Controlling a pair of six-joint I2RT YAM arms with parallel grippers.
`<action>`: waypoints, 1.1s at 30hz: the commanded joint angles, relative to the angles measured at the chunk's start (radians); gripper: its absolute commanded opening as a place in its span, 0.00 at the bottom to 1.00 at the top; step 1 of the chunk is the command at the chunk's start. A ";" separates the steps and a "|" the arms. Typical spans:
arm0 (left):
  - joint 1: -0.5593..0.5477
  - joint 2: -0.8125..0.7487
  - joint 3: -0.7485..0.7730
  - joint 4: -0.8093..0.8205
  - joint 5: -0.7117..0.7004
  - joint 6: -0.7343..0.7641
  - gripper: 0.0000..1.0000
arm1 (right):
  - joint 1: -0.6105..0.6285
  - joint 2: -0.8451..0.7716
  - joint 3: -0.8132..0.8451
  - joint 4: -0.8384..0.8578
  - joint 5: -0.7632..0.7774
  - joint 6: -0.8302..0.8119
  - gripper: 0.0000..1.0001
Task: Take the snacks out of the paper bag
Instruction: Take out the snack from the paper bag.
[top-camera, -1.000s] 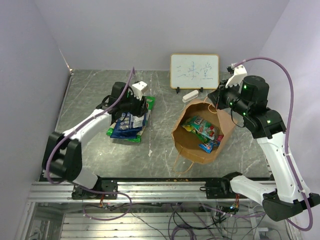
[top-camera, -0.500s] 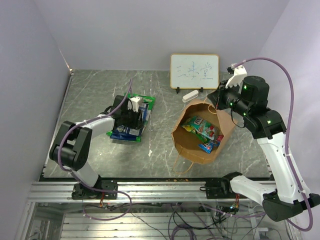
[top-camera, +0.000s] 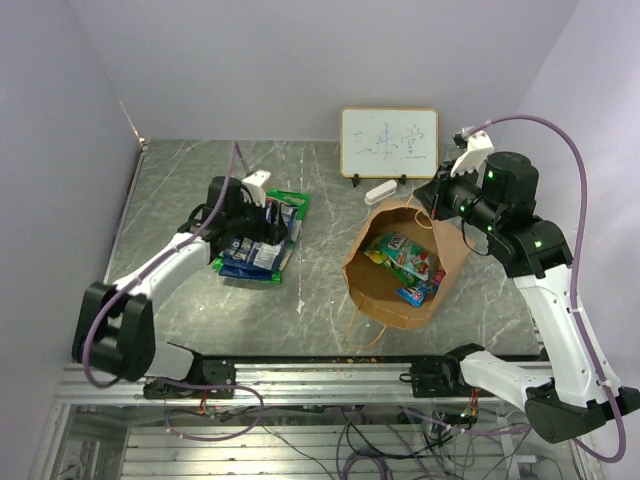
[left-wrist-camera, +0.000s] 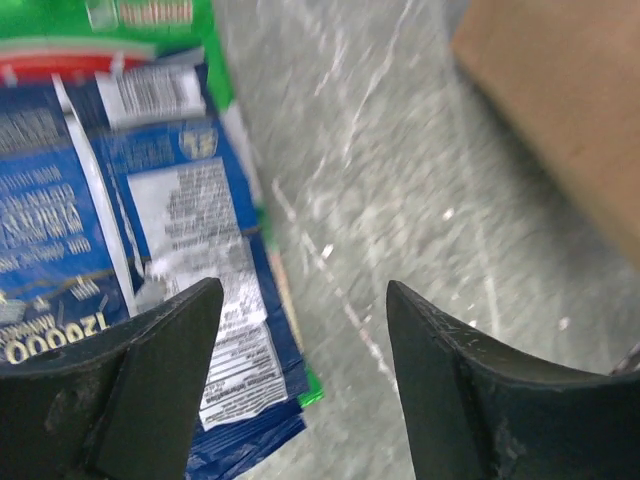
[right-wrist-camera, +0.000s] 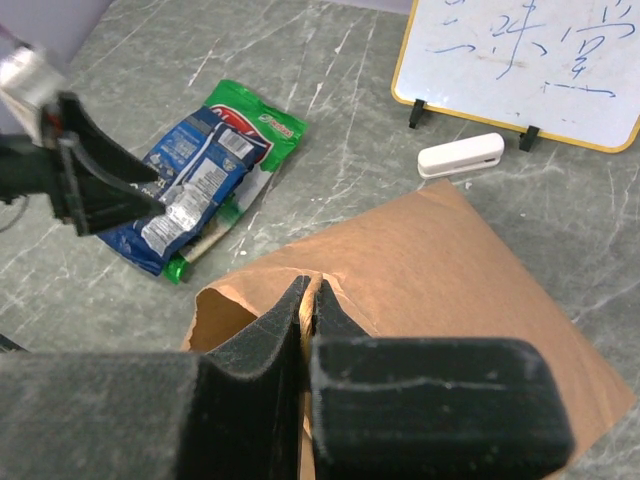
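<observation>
The brown paper bag (top-camera: 445, 250) lies open at the table's middle right, with several colourful snack packets (top-camera: 405, 262) inside. My right gripper (top-camera: 428, 199) is shut on the bag's twisted handle (right-wrist-camera: 309, 300) at its far rim, holding the mouth up. A pile of snacks lies on the left: a green chip bag (top-camera: 288, 203) under dark blue packets (top-camera: 255, 252); the blue packets (left-wrist-camera: 170, 240) and green bag (right-wrist-camera: 255, 135) also show in the wrist views. My left gripper (top-camera: 262, 215) is open and empty just above that pile (left-wrist-camera: 300, 300).
A small framed whiteboard (top-camera: 389, 143) stands at the back, with a white eraser (top-camera: 381, 190) in front of it. Grey walls close in the left, back and right. The metal rail (top-camera: 320, 380) runs along the near edge.
My left gripper opened wider and shifted slightly just above the pile of snacks, with the blue packets still lying on the green bag. The right arm and the bag have not moved.
</observation>
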 joint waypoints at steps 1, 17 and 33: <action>-0.036 -0.147 0.059 0.081 0.048 -0.067 0.77 | 0.004 -0.007 -0.008 0.016 -0.008 0.001 0.00; -0.933 -0.101 0.238 0.178 -0.456 0.408 0.73 | 0.008 0.007 0.019 0.016 -0.024 0.044 0.00; -1.004 0.301 0.267 0.362 -0.448 0.600 0.76 | 0.009 0.009 0.021 -0.005 -0.023 0.040 0.00</action>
